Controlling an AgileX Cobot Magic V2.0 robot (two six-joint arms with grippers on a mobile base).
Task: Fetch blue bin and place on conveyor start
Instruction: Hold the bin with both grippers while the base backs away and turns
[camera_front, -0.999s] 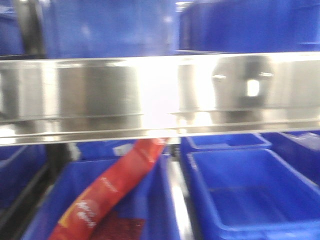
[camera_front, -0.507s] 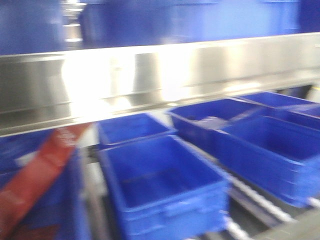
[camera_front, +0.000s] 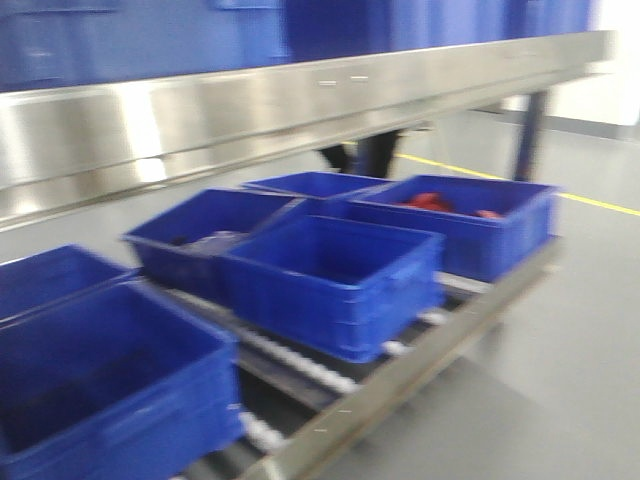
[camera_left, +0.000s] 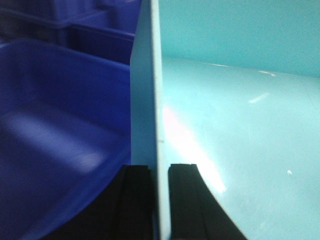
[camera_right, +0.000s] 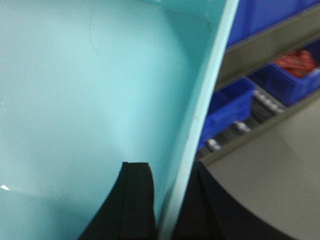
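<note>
The light cyan blue bin fills both wrist views: its inside shows in the left wrist view (camera_left: 240, 115) and in the right wrist view (camera_right: 90, 90). My left gripper (camera_left: 159, 172) is shut on the bin's left wall, one black finger on each side of it. My right gripper (camera_right: 172, 175) is shut on the bin's right wall in the same way. The bin is held in the air. The bin and both grippers are out of the front view. The conveyor start is not in view.
A shiny steel shelf rail (camera_front: 250, 110) crosses the front view, with dark blue bins above it. Below it several dark royal-blue bins (camera_front: 330, 275) sit on a roller rack; one (camera_front: 450, 215) holds red items. Grey floor (camera_front: 560, 340) with a yellow line lies to the right.
The front view has swung to the right along the rack. The red packet and near bins slid off to the left, and the rack's end and the floor came into view.
</note>
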